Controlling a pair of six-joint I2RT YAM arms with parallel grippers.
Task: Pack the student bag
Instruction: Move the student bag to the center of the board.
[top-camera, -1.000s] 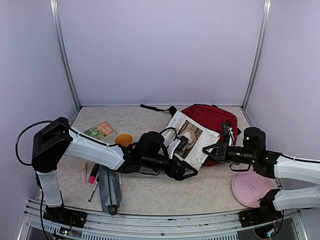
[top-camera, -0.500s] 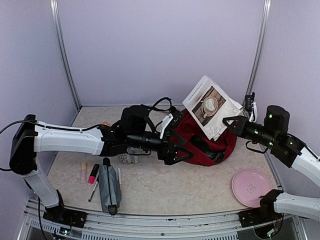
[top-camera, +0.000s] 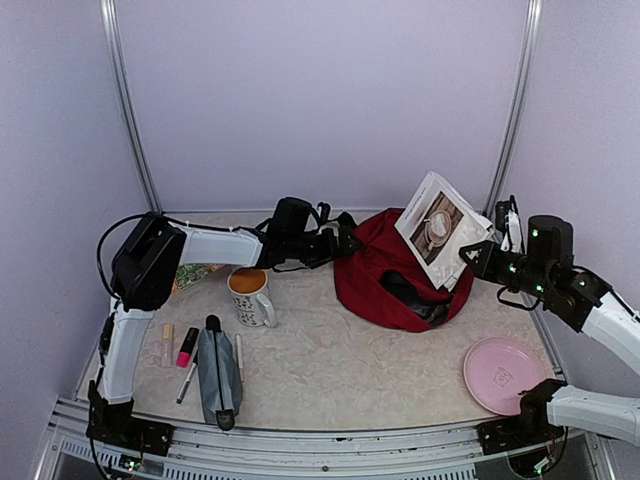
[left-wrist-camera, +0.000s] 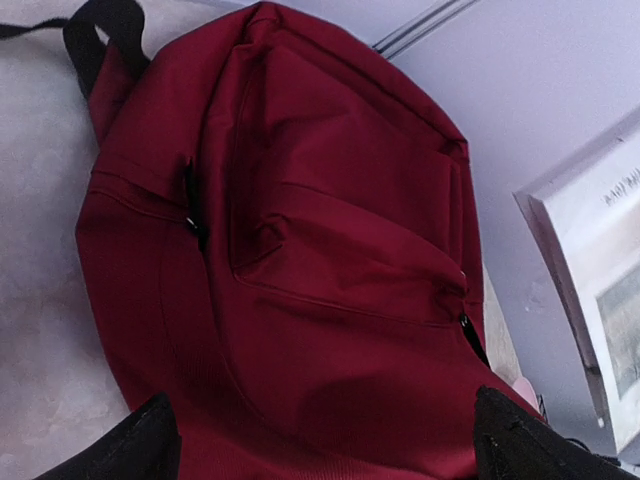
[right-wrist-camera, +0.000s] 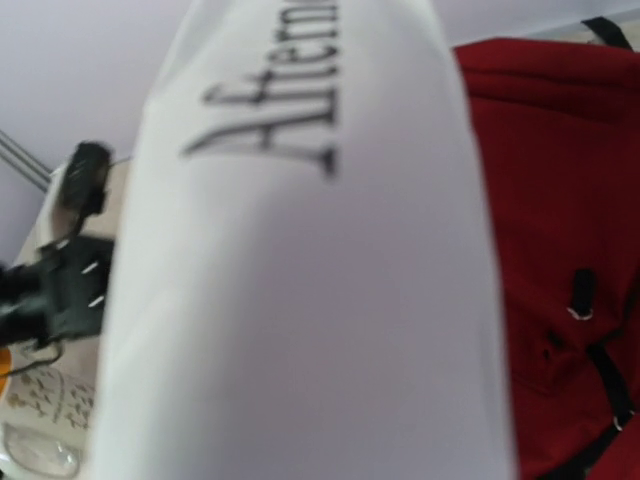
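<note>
The student bag (top-camera: 385, 275) lies slumped on the counter (top-camera: 330, 370) toward the back right, between the 2 arms. Its long axis is judged to run roughly from back left to front right. The white book (top-camera: 440, 228) is pinched near its lower edge by the right end effector (top-camera: 472, 256) and is held tilted in the air over the bag's right side. The bag is thus below and to the left of that end effector. The left end effector (top-camera: 347, 243) is spread wide at the bag's back-left edge, its 2 fingers (left-wrist-camera: 150, 445) holding nothing. Whether fabric is touched cannot be told.
</note>
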